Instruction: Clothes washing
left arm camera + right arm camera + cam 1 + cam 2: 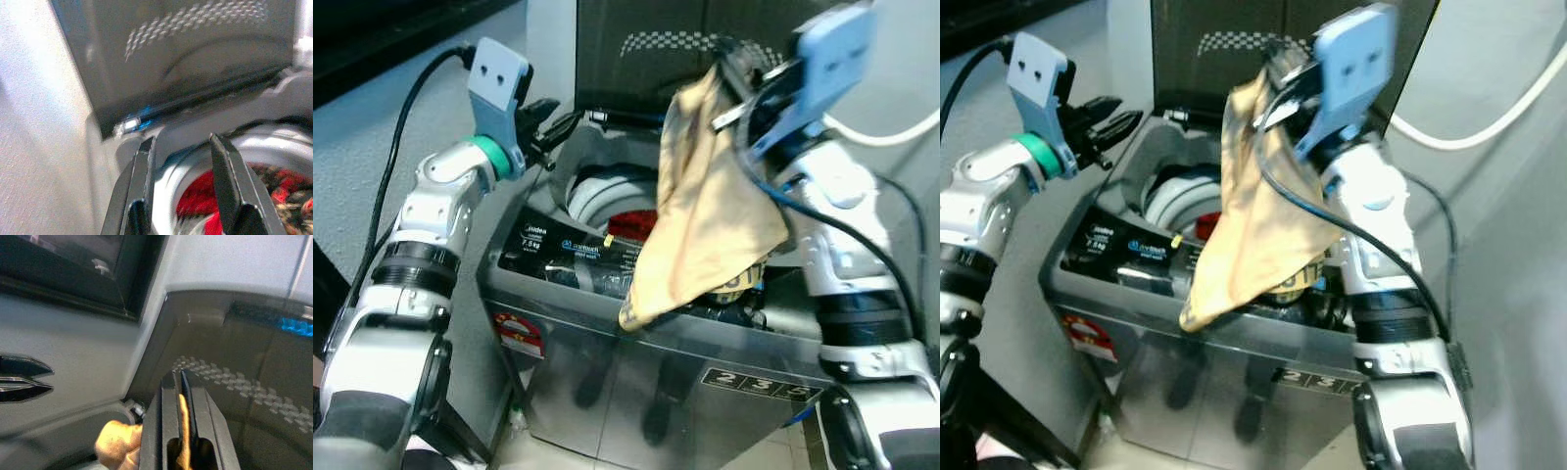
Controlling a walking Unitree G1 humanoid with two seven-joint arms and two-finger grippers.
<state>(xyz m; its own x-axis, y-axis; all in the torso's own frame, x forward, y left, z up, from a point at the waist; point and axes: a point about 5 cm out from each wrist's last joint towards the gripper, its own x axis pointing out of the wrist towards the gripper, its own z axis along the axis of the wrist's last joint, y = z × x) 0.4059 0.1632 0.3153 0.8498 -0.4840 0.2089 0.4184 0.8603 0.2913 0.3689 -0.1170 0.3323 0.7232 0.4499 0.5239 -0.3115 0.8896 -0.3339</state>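
1. Your right gripper (pixel 736 70) pinches the tan cloth (pixel 705 206), which hangs lengthwise downward over the washing machine (pixel 607 323) opening.
2. Your left gripper (pixel 548 122), fingers parted and empty, hovers far-left; its wrist view reveals red laundry (pixel 200 200) inside.

Counts: one washer, one cloth, two grippers.
One top-load washing machine (pixel 607 362) centre frame, lid up; one tan cloth (pixel 705 206) upper centre; one left gripper (pixel 553 122) upper left; one right gripper (pixel 734 64) upper right; red laundry (pixel 631 223) inside drum.

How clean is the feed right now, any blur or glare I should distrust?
Left wrist view: soft, red laundry smeared. Right wrist view: lid smeared, tan cloth sharp enough. Eye views: mild blur on right tool; glare on washer front.
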